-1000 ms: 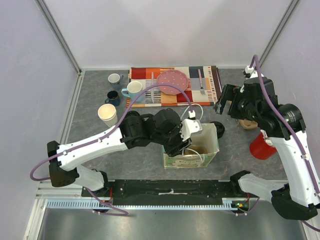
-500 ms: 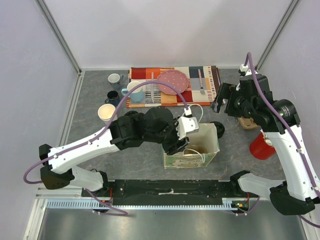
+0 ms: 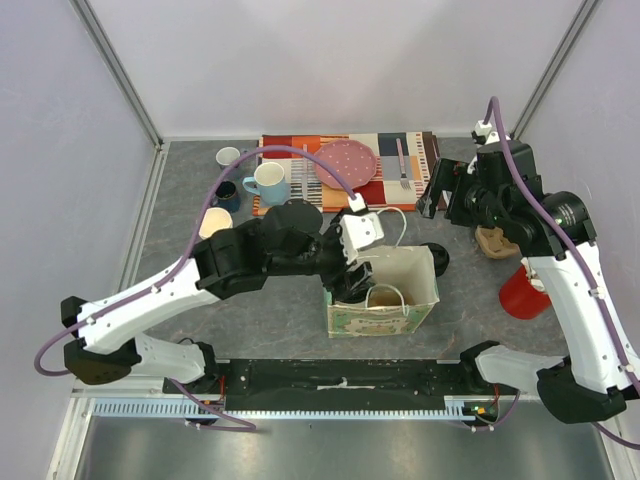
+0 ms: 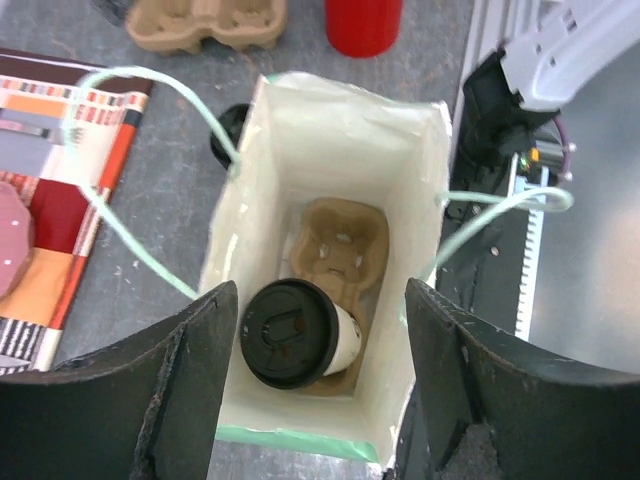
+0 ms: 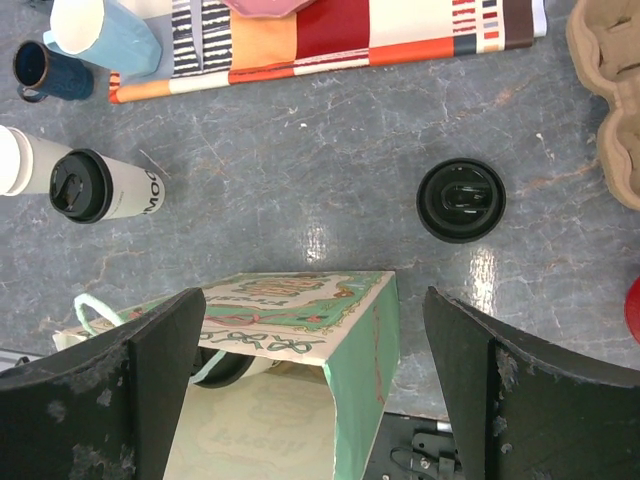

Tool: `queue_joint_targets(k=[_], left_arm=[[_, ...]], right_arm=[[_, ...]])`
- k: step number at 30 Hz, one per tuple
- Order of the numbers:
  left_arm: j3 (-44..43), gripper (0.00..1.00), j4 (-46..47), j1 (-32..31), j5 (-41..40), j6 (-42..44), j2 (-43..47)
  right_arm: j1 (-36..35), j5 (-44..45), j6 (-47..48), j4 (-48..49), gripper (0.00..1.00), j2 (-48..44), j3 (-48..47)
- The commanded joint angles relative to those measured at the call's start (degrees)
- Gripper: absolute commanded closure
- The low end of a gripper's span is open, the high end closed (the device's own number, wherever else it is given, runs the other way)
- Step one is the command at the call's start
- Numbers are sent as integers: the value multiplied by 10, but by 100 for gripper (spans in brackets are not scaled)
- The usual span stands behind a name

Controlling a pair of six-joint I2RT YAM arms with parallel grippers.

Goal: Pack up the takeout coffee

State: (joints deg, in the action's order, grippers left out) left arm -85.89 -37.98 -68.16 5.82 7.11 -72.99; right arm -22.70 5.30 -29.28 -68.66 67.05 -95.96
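A tall tapered cream-white paper cup (image 4: 343, 342), capped with a round black plastic lid (image 4: 288, 332), is standing upright inside the open green-patterned gift bag (image 4: 340, 130), sitting in one pocket of the brown cardboard carrier (image 4: 340, 240) at the bag's bottom. A second lidded cup (image 5: 130, 193) of the same kind, with a dark printed mark on its side, is standing on the grey table (image 5: 300, 170) beyond the bag's left corner, just beside a lidless cream cup (image 3: 211, 222). A loose black lid (image 5: 461, 200) is lying flat on the table, to the right of the bag.
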Motion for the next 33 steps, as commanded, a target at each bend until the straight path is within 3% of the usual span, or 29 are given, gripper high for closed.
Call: queue_joint_targets(k=[1,9,13,16,17,22,26,29,33], left_arm=[[-53,25,25,34,-20,-14,11],[-153,25,-75,209,66,-61,-23],[-144,28,-103,302,128,-12,-11],[-108,26,-163,398,264,100,-10],[-104,26,-192,446,321,173,-18],[-105,36,-315,590,412,368,-79],[-83,41,-432,620,370,669,-111],[-32,43,-448,620,332,791,-105],[23,49,-434,620,306,885,-104]], right_arm=[[1,-7,13,29,2,10,-34],[1,-26,28,45,2,34,-48],[0,-30,41,48,2,43,-56],[1,-38,51,49,2,45,-54],[1,-40,54,49,2,46,-52],[1,-43,63,51,2,36,-37],[1,-49,76,51,2,27,-20],[0,-48,78,51,2,21,-13],[1,-47,76,50,2,17,-7]])
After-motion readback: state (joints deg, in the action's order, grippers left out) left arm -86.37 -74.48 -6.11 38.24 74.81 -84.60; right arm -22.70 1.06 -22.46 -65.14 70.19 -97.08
